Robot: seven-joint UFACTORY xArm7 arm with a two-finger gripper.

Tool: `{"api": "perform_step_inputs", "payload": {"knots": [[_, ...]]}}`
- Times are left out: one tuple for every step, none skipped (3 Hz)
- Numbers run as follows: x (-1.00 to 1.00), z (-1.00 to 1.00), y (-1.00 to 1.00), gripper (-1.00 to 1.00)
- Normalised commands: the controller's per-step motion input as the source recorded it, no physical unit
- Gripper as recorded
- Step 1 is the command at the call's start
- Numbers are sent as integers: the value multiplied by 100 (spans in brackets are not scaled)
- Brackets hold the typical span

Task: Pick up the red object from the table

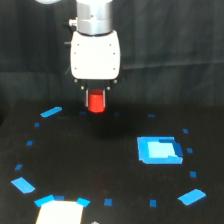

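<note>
You have one small red-orange stubby cylinder (pixel 96 101), one white-housed gripper (pixel 96 95), one large bright blue rectangle (pixel 159 149) right of centre, and about a dozen and a half small blue tape marks (pixel 51 112) on the matte black table (pixel 100 160).

The black bench (pixel 100 165) carries small blue tape marks (pixel 51 112), one larger blue rectangle (pixel 159 149) and a white patch (pixel 59 212).

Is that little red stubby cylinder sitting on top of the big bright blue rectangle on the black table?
No. The small red stubby cylinder is between the white gripper's fingers, far from the bright blue rectangle at the exterior view's right.
</note>
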Motion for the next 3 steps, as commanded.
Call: {"api": "perform_step_inputs", "payload": {"knots": [[45,84,69,-100],[15,18,-8,-82],[-28,-64,-18,-65]]}}
